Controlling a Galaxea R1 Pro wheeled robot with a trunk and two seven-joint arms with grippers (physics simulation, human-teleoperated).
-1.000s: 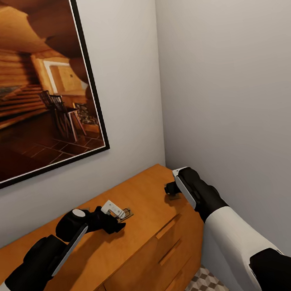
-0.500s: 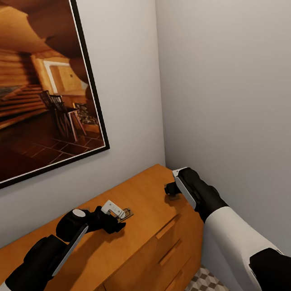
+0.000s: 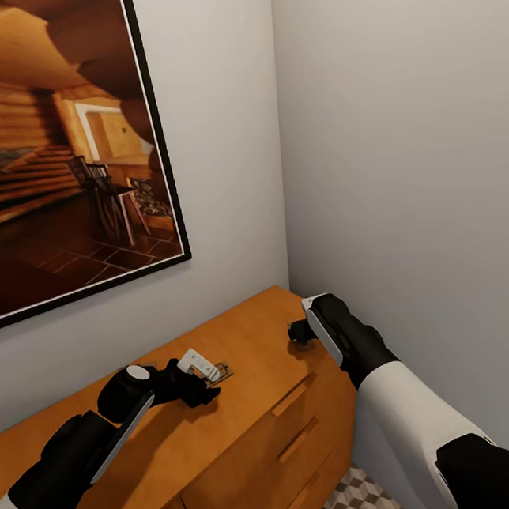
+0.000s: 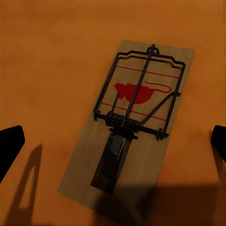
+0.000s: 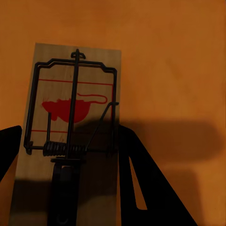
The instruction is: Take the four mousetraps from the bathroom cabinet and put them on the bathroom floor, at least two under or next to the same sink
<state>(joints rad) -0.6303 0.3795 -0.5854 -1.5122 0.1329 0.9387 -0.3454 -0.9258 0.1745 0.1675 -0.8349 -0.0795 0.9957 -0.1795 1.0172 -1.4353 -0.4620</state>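
Observation:
Two mousetraps lie flat on the orange-brown cabinet [image 3: 250,414] top. One mousetrap [image 3: 219,370] [image 4: 136,122] is a pale wooden board with a black wire spring and a red mouse print. My left gripper [image 3: 202,382] [image 4: 113,141] hovers over it, open, with a dark fingertip [image 4: 9,146] well clear on either side. The other mousetrap [image 3: 304,346] [image 5: 70,136] lies near the cabinet's right end. There my right gripper [image 3: 296,331] [image 5: 70,160] is closed on it, a finger against each side edge of the board. A patch of the bathroom floor [image 3: 361,504] shows beside the cabinet. The bathroom sink is out of view.
A large framed picture [image 3: 51,152] hangs on the wall behind the cabinet. A grey side wall [image 3: 409,148] stands close to my right arm, forming a corner. The cabinet front has drawers with wooden handles [image 3: 292,397].

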